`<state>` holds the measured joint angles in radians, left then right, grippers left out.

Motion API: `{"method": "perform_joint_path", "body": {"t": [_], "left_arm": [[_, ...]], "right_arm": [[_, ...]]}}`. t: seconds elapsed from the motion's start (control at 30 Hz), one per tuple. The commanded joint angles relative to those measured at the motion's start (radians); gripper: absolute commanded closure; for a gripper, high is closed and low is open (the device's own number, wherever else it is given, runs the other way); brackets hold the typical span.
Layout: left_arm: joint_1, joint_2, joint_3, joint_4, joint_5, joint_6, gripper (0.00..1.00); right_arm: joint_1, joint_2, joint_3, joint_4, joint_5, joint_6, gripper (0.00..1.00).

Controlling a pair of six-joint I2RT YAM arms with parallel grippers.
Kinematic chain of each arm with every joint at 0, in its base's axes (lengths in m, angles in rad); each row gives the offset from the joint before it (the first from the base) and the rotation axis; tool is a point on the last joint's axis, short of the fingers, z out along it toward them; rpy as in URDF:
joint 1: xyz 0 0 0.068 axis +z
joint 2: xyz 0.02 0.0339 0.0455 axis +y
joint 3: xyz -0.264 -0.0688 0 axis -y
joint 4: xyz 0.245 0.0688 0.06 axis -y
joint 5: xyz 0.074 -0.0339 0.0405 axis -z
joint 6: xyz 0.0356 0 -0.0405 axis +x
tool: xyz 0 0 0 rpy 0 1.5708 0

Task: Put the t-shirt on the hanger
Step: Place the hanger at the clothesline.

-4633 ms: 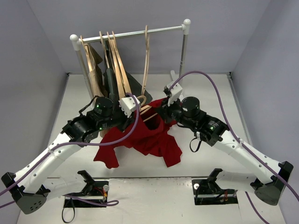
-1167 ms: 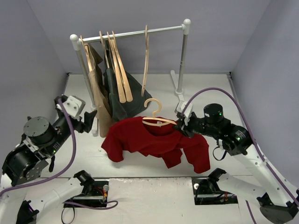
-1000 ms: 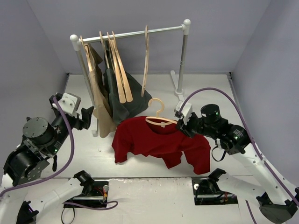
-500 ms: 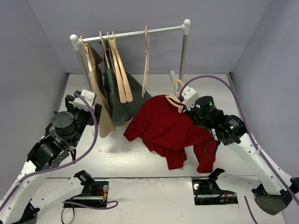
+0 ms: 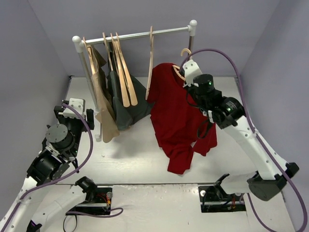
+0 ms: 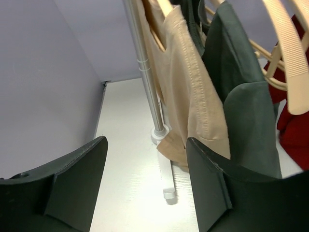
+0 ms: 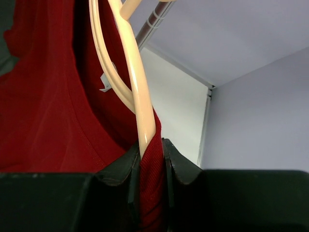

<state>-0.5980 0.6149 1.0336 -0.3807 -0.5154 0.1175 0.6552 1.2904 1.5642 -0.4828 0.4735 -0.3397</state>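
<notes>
R end effector (image 7: 152, 154) is shut tight on one shoulder of the wooden hanger (image 7: 131, 72), w/ red cloth pinched in too. From its fingers the hanger runs straight up & away, so its long way lines up w/ the fingers. The hook (image 5: 185, 51) sits just past the end effector's tip, close to the rail (image 5: 135, 35) but not on it, I think. R arm is the near one by far. L end effector (image 5: 76, 109) is wide open, holds nothing, and is well apart, facing the rack's other pole (image 6: 144, 72).

The t-shirt (image 5: 176, 108) is on the hanger, up in the air, hanging down below the R end effector. It's dark red, droopy, bunched at the bottom. Shirt part looks done; next is prob. hook over rail.
</notes>
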Motion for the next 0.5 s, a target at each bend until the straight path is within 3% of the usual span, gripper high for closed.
{"method": "perform_joint_path", "body": {"t": [0.0, 0.2, 0.47], "left_arm": [[0.062, 0.028, -0.010, 0.075, 0.056, -0.043, 0.39], [0.110, 0.030, -0.025, 0.071, 0.093, -0.050, 0.39], [0.140, -0.020, -0.068, 0.074, 0.112, -0.060, 0.39]], "right_arm": [[-0.005, 0.067, 0.103, 0.167, 0.140, -0.036, 1.00], [-0.008, 0.131, 0.203, 0.285, 0.189, -0.072, 1.00], [-0.032, 0.278, 0.379, 0.323, 0.167, -0.170, 1.00]]}}
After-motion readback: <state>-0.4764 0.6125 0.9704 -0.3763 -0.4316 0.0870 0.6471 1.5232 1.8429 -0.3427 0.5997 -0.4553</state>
